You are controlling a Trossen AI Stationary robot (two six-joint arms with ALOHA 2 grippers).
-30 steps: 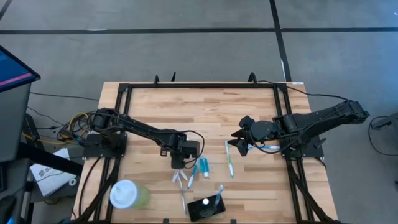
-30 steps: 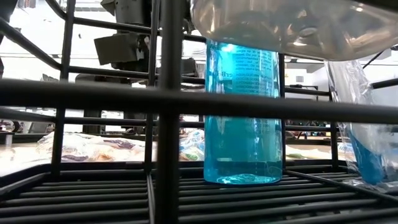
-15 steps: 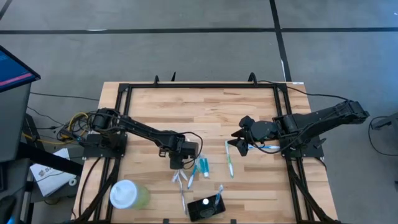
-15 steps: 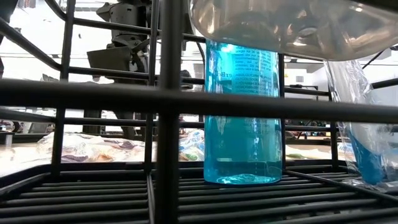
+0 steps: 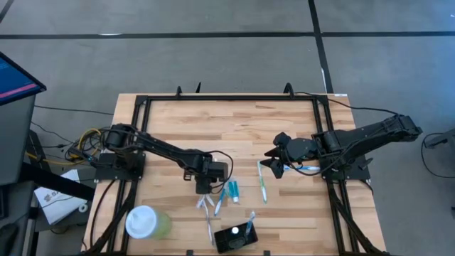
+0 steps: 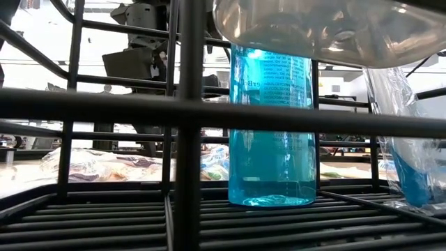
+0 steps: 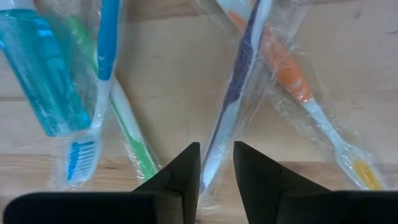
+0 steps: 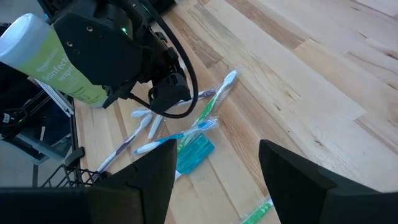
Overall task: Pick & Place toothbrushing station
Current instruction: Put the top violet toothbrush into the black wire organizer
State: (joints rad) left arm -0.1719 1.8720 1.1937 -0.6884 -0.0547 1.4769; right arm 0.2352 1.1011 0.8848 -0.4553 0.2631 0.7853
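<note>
Several wrapped toothbrushes point(image 5: 207, 205) and small teal tubes point(image 5: 232, 190) lie flat on the wooden table. Nearer the front edge sits the black holder point(image 5: 229, 240), with one brush point(image 5: 249, 222) resting on it. A green-and-white brush point(image 5: 261, 186) lies apart to the right. My left gripper point(image 5: 204, 186) points down over the pile. It is open by a narrow gap point(image 7: 216, 149), and the end of a purple-and-white brush point(image 7: 239, 81) lies between the fingertips. My right gripper point(image 5: 272, 165) hangs open above the table's right half point(image 8: 214, 186) with nothing between its fingers. My left gripper comes from above, pointing down, with one finger point(image 7: 185, 167) on each side of the purple-and-white brush's end point(image 7: 211, 167). The brush lies flat on the table in its clear wrapper. Whether the fingers touch it, I cannot tell.
A pale green cup with a white lid point(image 5: 146, 222) stands at the front left. An orange brush point(image 7: 287, 76), a blue one point(image 7: 107, 50), a green one point(image 7: 127, 127) and a teal tube point(image 7: 37, 74) crowd the purple brush. Black rack bars point(image 6: 188, 118) and a blue bottle point(image 6: 272, 139) block the low view.
</note>
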